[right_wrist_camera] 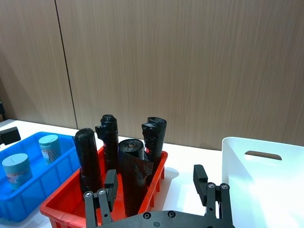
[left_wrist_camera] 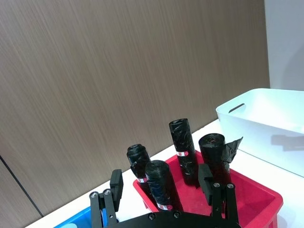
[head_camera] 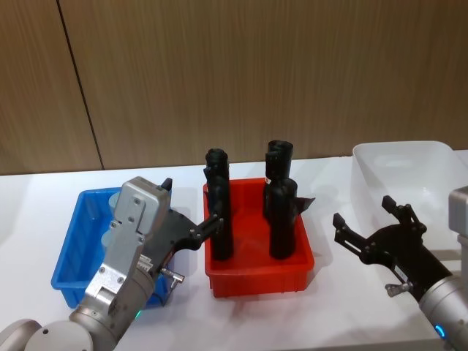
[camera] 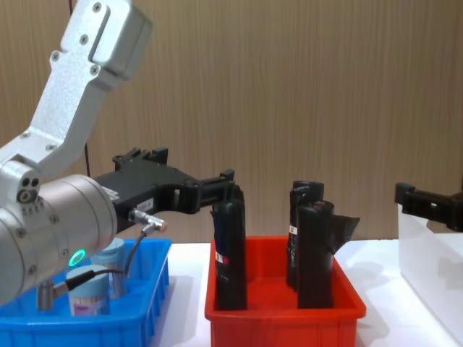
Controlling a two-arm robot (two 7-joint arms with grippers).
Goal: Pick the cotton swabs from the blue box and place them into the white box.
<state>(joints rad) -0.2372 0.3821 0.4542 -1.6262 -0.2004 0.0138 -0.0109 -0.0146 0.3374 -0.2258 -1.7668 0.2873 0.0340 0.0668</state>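
Observation:
The blue box (head_camera: 73,248) sits at the table's left and holds two cotton swab jars (right_wrist_camera: 49,148) (right_wrist_camera: 16,168) with pale blue lids, also seen from the chest (camera: 90,293). My left gripper (head_camera: 190,205) hovers open and empty above the blue box's right side, one fingertip close to a black roll in the red bin. The white box (head_camera: 409,168) stands at the far right. In front of it, to its left, my right gripper (head_camera: 362,210) is held open above the table with nothing in it.
A red bin (head_camera: 256,274) with several tall black rolls (head_camera: 219,212) stands between the two boxes, right beside the blue box. A wooden wall runs behind the table. Bare white tabletop lies between the red bin and the white box.

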